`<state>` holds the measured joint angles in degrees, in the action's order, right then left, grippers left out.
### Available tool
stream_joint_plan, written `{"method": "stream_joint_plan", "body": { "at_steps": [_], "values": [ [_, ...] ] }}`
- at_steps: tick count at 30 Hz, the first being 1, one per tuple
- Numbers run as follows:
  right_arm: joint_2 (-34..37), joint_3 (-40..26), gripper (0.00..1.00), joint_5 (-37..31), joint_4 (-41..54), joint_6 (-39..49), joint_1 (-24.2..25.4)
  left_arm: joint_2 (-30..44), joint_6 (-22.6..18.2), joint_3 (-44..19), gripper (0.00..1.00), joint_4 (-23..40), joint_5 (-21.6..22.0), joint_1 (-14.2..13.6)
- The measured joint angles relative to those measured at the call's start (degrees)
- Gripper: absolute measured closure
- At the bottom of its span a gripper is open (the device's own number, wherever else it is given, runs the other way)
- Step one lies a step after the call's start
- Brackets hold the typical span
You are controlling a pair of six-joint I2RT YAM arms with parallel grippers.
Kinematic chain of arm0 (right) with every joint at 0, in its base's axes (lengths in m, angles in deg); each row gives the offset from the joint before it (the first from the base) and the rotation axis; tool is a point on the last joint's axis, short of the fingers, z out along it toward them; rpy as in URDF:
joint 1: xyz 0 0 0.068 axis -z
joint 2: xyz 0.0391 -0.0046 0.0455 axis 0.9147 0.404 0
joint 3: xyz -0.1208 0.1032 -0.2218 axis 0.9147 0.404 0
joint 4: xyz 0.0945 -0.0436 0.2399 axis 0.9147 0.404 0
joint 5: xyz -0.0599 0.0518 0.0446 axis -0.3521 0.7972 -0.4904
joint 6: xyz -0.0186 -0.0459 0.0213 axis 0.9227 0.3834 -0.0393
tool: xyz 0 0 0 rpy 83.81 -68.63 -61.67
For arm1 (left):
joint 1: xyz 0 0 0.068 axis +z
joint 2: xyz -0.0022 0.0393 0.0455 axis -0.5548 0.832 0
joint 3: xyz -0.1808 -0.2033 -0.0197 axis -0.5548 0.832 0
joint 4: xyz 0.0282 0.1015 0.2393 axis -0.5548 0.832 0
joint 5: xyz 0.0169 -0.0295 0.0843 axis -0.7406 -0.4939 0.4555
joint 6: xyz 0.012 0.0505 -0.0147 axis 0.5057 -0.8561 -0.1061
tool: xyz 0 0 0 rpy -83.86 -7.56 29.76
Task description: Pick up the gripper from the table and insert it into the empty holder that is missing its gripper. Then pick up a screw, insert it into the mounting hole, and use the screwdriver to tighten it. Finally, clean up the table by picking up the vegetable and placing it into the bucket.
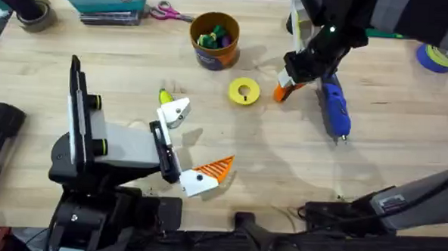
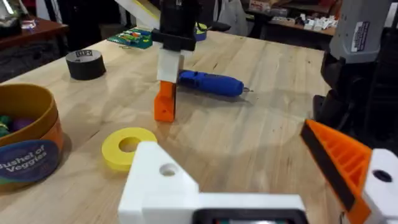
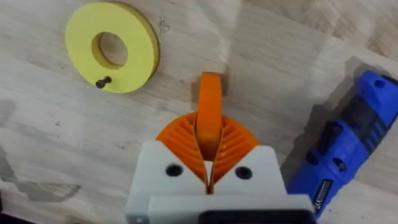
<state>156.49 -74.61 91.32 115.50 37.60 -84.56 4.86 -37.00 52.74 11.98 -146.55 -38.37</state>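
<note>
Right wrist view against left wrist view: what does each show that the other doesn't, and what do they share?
Right wrist, not left wrist: a small dark screw lying on the yellow ring. Left wrist, not right wrist: the bucket, a black tape roll and the holder, its tip missing. Both: the yellow ring, the screwdriver, and the right gripper shut on the gripper.

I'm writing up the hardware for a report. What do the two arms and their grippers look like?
Both arms are black and grey, with green-yellow rings on the left arm's joints. The left gripper has white angular finger blocks; one bears an orange ribbed tip, the other is bare with a round mounting hole. The right gripper has white blocks with screw holes and orange ribbed pads.
</note>
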Motion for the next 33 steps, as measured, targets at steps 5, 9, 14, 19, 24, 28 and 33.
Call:
{"method": "stream_joint_plan", "body": {
  "at_steps": [5,9,14,19,24,28,33],
  "values": [
    [0.0,-0.6,0.992,-0.3,1.7,-0.9,0.0,0.0,0.0,0.0,0.016,0.0,0.0,0.0],
    [-1.2,-7.0,0.992,-1.1,7.3,-2.3,0.0,0.0,0.0,0.0,0.015,0.0,0.0,0.0],
    [-5.6,-13.4,0.992,0.8,7.9,-3.9,0.0,0.0,0.0,0.0,0.016,0.0,0.0,0.0],
    [-11.1,-14.5,0.992,6.4,5.2,-4.5,0.6,0.0,0.0,0.0,0.015,0.0,0.0,0.0],
    [-14.8,-14.3,0.992,13.3,-0.1,-4.8,3.2,0.0,0.0,0.0,0.015,0.0,0.0,0.0],
    [-18.4,-9.3,0.992,19.8,-10.0,-5.4,5.0,0.0,0.0,0.0,0.015,0.0,0.0,0.0],
    [-22.2,1.6,0.993,28.5,-22.3,-8.6,6.8,0.0,0.0,0.0,0.015,0.0,0.0,0.0]
  ]
}}
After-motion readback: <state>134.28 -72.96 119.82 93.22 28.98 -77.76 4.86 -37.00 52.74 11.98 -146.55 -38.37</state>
